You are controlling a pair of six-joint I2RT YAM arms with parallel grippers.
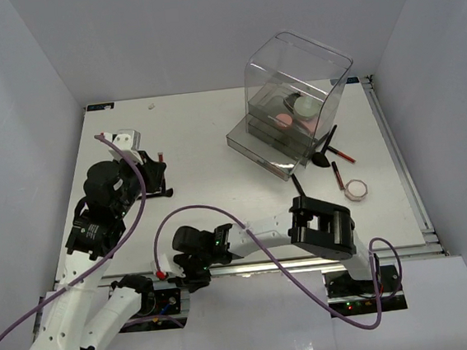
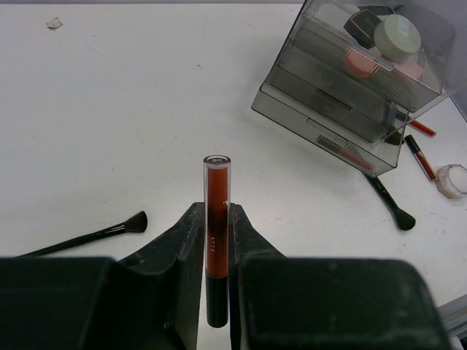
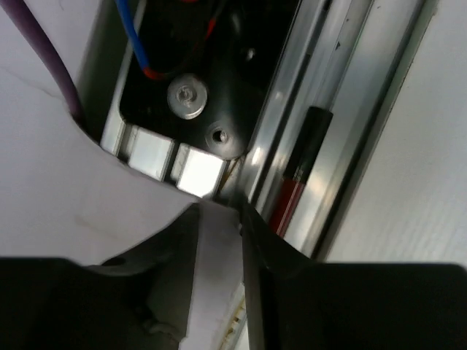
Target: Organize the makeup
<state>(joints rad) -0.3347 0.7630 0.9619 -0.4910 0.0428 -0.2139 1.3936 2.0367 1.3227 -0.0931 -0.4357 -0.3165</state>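
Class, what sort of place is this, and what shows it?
Probably a robot test cell: a white table boxed in by plain white walls, two robot arms at its edge, makeup staged beside a clear drawer box.

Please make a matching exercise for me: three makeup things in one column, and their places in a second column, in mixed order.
Things:
1. red lip gloss tube
2. green compact
3. small clear jar

Places:
A. in the clear box
B. on the table, outside the box
C. held in the left gripper

Pairs: 1-C, 2-A, 3-B.
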